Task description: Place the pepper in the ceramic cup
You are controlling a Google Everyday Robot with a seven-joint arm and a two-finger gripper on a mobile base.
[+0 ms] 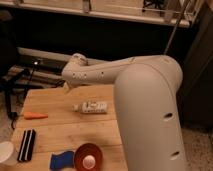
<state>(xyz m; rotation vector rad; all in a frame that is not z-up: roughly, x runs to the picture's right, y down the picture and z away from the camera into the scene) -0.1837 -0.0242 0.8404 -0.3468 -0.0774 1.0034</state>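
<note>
6 things sit on the wooden table [60,127], and only 2 of them matter. At the far left, cut by the picture's edge near the front corner, stands the ceramic cup [5,152], white and upright. Just right of it lies a black block [26,145] with pale stripes. Behind that, near the left edge and well apart from the cup, the pepper [34,115] lies flat on the wood. Further right, along the front edge, a blue object [60,160] sits just beside the red bowl [88,156]. Behind them, mid-table, a white labelled bottle [91,107] lies on its side.

The step in hand looks like the reach for the pepper, which is not yet grasped. To do it well, I judge the gripper should come down from above and close across the slim body near its thicker end, low enough to catch it without scraping the wood. The carry to the cup would be short, clearing the black block, with release only once centred above the rim.

The arm [115,70] stretches leftward from the bulky white shoulder at right, roughly level above the table's far edge. The gripper [66,86] hangs beneath its end, well apart from the pepper. Whether it is wide or narrow I cannot tell.
</note>
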